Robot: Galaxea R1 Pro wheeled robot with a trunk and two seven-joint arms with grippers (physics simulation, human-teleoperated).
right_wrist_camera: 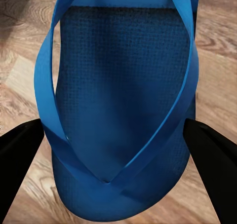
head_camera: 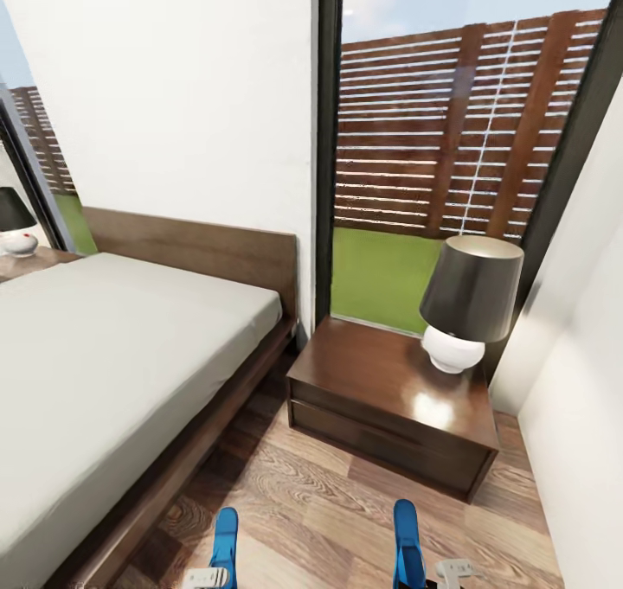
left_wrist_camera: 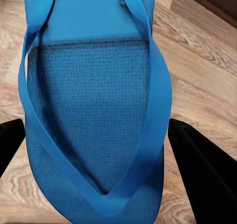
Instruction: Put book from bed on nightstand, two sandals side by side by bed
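Head view: the large low bed [head_camera: 112, 347], with pale-grey mattress, dark-brown platform base and flat headboard, occupies the left side against the white wall. The low dark-brown wooden nightstand [head_camera: 381, 390] with glossy top stands just beside the bed's head corner, below the tall black-framed window [head_camera: 450, 139]. A table lamp [head_camera: 467, 312] with dark shade and white round base sits at the nightstand's far right corner. Two bright blue flat sandals appear at the lower edge over the light-brown wood-plank floor [head_camera: 320, 502]: the left sandal [head_camera: 225, 533] near the bed's base, the right sandal [head_camera: 405, 537] well apart from it.

Left wrist view: the left gripper [left_wrist_camera: 98, 150] holds the left sandal, strap side facing the camera, one black finger at each long edge of the sole.

Right wrist view: the right gripper [right_wrist_camera: 116, 150] holds the right sandal likewise, black fingers flanking its sole.
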